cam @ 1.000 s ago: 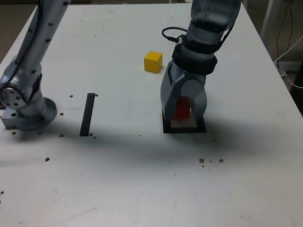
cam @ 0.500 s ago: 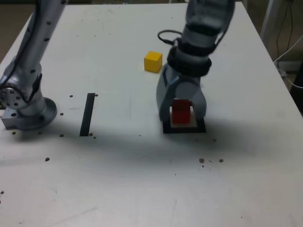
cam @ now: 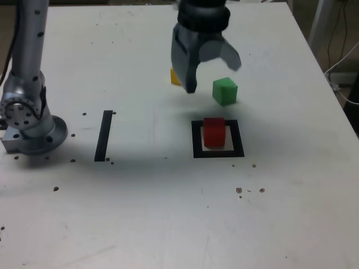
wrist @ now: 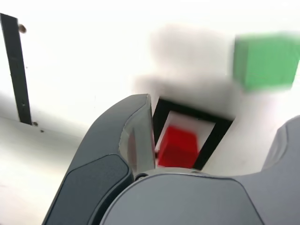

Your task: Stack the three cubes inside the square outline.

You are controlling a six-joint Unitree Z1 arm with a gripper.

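Red cube [cam: 213, 132] (alone, seemingly) inside square outline [cam: 196, 140].

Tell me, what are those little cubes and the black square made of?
The red cube and green cube look like matte painted wood or plastic: flat colour, sharp edges, no shine. I can't tell which. The black square looks like tape, lying flat and thin on the white table.

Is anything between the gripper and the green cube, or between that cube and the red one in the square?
Nothing visible. The open gripper hangs above the table, the green cube beside it. Bare table lies between that cube and the red cube inside the square outline.
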